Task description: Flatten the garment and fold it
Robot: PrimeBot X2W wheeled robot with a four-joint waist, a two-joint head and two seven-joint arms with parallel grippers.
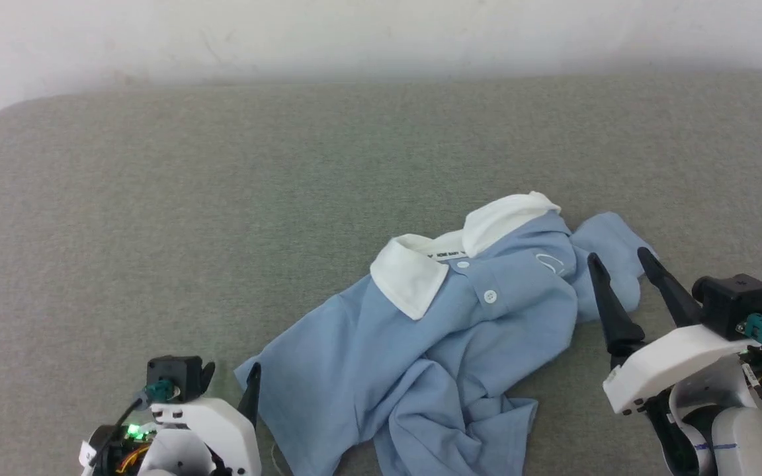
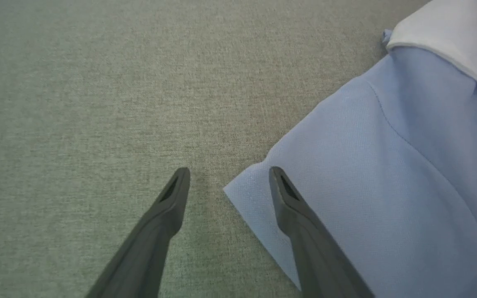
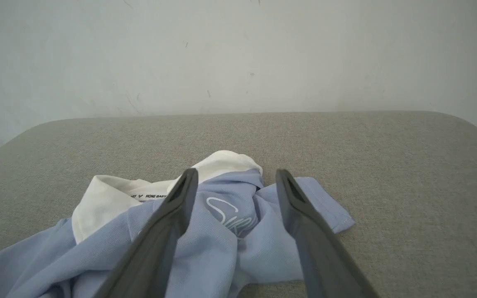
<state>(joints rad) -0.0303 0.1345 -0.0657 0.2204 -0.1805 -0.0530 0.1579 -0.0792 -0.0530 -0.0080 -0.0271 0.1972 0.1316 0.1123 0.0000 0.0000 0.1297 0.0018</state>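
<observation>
Garment: a small light blue polo shirt, crumpled and unfolded, lying front up at about 5 o'clock on the pad in the head view.
Collar: white collar, one wing spread flat at 10 o'clock of the shirt, the other bunched up at its 1 o'clock edge.
Neck tape: a white strip printed "HONE BABY", inside the collar.
Buttons: two white buttons on the placket, just at 4 o'clock from the flat collar wing.
Chest script: white cursive lettering, partly lost in a fold.
Near sleeve: its hem corner points to 8 o'clock of the shirt, flat on the pad.
Far sleeve: a sleeve sticks out at 2 o'clock of the shirt, rumpled.
Lower body: the cloth is twisted and heaped at 6 o'clock of the shirt.
Left gripper: the left gripper, at 7 o'clock of the head view, has its fingers spread wide and pinches nothing; the near sleeve's corner lies between the tips, one finger above the cloth, contact not clear.
Right gripper: the right gripper, at 4 o'clock of the head view, is spread wide and empty, its fingers over the chest and far sleeve, the script between them in its wrist view.
Surface: a grey-green fabric pad with rounded corners.
Background: a pale wall at 12 o'clock.
</observation>
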